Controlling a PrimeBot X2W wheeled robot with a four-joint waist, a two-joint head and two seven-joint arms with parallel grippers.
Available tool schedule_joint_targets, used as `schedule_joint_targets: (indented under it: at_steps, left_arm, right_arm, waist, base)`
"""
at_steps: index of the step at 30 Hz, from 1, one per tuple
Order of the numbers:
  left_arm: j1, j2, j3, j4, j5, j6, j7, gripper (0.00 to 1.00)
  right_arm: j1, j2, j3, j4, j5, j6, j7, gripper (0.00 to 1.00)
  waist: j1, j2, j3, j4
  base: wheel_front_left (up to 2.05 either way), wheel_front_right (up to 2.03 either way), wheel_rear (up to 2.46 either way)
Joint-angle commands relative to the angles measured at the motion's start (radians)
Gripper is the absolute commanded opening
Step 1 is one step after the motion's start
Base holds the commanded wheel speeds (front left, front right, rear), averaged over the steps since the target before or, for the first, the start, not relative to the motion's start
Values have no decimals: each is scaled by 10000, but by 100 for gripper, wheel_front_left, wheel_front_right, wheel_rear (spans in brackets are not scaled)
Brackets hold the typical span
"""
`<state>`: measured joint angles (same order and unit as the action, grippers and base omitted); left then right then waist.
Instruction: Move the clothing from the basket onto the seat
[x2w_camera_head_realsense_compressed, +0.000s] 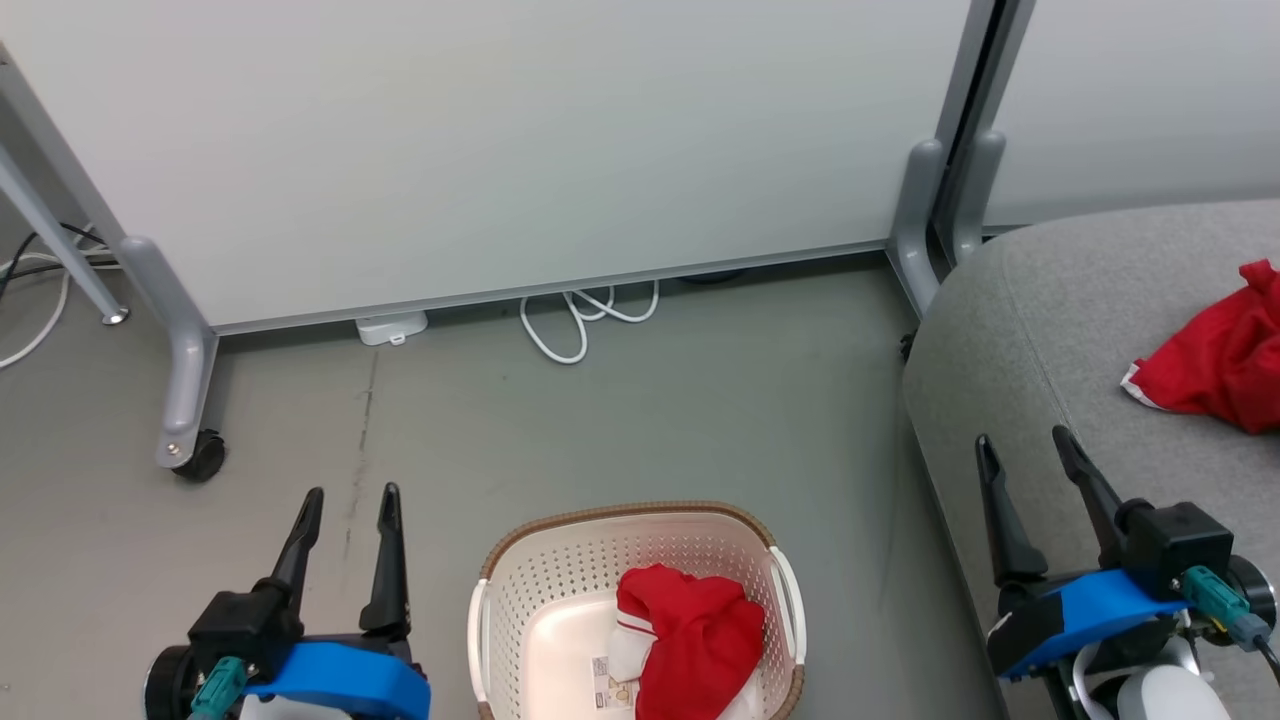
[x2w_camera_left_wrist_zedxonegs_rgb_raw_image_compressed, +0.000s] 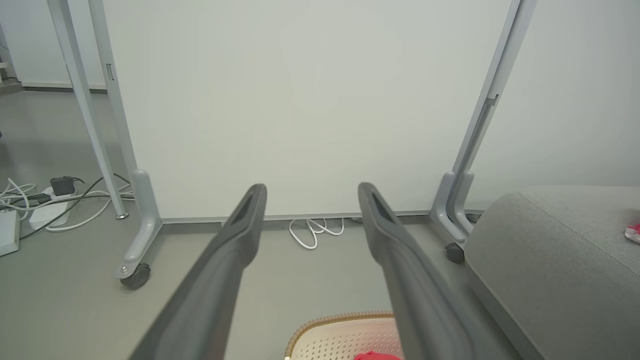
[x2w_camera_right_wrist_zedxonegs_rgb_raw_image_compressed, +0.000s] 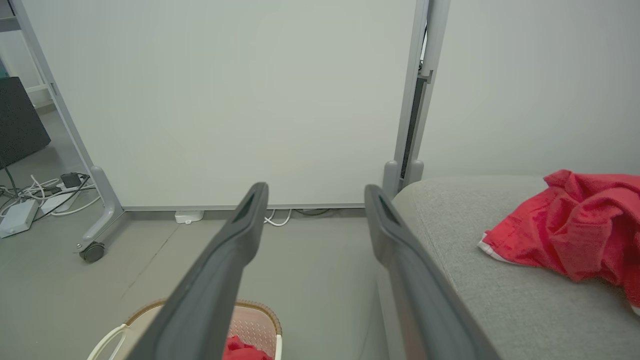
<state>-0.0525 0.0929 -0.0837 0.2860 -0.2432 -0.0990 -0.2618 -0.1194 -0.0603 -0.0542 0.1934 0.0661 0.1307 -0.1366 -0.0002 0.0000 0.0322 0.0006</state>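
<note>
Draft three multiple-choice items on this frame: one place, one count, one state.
1. Where does the cream perforated plastic basket stand? A on a shelf; B on the grey floor; C on a table.
2. How many red fabric garments lie on the light grey upholstered seat? A three; B none; C one.
3. How are the left pincer and right pincer? A both open, empty; B both shut; C left shut on cloth.
Answers: B, the basket sits on the floor beside the seat; C, one garment lies there, another is in the basket; A, each pincer's fingers stand apart with nothing between.
</note>
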Motion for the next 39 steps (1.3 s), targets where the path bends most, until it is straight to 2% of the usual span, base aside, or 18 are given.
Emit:
schedule_joint_targets:
  at_steps: [1, 11, 28, 33, 39]
  left_arm:
    - [102, -1, 101, 28, 65, -43, -47, 100]
    - [209, -119, 575, 177, 317, -183, -47, 100]
    - [-63, -265, 511, 272, 468, -315, -47, 100]
    - [-246, -298, 250, 369, 462, -336, -47, 100]
    - [-803, -300, -132, 652, 435, -311, -47, 100]
  right_arm:
    - [232, 32, 15, -129, 92, 1, 61, 100]
    - [950, 101, 204, -970, 543, 1, 433, 100]
    - [780, 107, 175, -990, 744, 1, 385, 100]
    - [523, 104, 270, -1111, 674, 1, 372, 100]
    - [-97, 105, 546, -1365, 639, 1, 321, 100]
  waist:
    - [2, 0, -107, 123]
    - [2, 0, -151, 399]
    - [2, 0, 181, 203]
    - [2, 0, 580, -32]
    - [2, 0, 1653, -510]
  base:
    - [0, 0, 0]
    - [0, 0, 0]
    - [0, 0, 0]
    - [0, 0, 0]
    - [0, 0, 0]
